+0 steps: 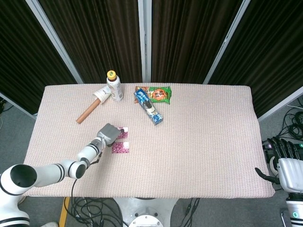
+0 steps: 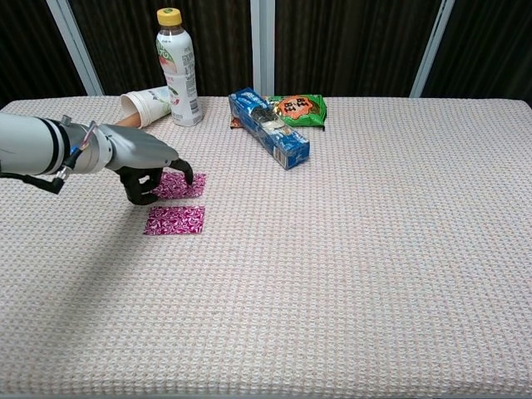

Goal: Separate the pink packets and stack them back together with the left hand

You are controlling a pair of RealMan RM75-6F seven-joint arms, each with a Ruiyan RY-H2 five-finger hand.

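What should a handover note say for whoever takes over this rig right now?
Left hand: on the far packet, fingertips touching it; not lifted.
Right hand: off the table's right edge, holding nothing.
Near packet: flat on the table, just short of the far one, not overlapping.
Done: packets separated.
Left: pick up one packet with the left hand and stack it on the other.

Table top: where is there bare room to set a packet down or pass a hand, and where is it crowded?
Bare cloth runs right of the blue snack box and across the near edge below the nearer pink packet. It is crowded at the far left: bottle, tipped cup, and the left hand over the farther pink packet; and at the back middle: green snack bag.
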